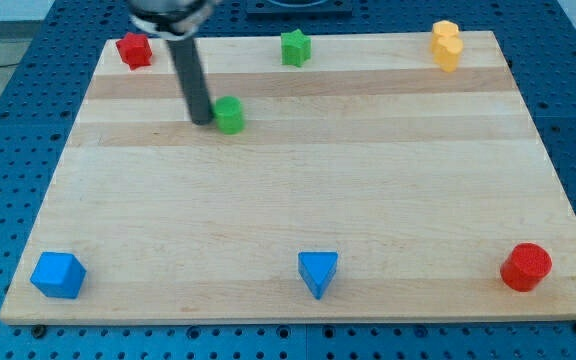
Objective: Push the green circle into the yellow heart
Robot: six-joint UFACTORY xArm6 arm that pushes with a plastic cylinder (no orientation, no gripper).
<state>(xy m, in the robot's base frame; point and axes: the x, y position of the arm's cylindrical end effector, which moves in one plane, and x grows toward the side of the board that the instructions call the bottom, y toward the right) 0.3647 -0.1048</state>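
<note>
Wooden bench (pixel 298 200) on blue pegboard. My tip (pixel 201 120) touches the green circle (pixel 229 115) from its left; no fingers show. Yellow heart (pixel 447 45) sits far right.

Bright even light, soft shadows, slight blur

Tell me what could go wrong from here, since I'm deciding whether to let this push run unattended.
My tip sits just on the view's left of the green circle, while the yellow heart lies far off at the view's top right. Over so long a push the round block may slip off my tip. The heart also stands near the board's corner, so a hard hit might knock it off.
</note>
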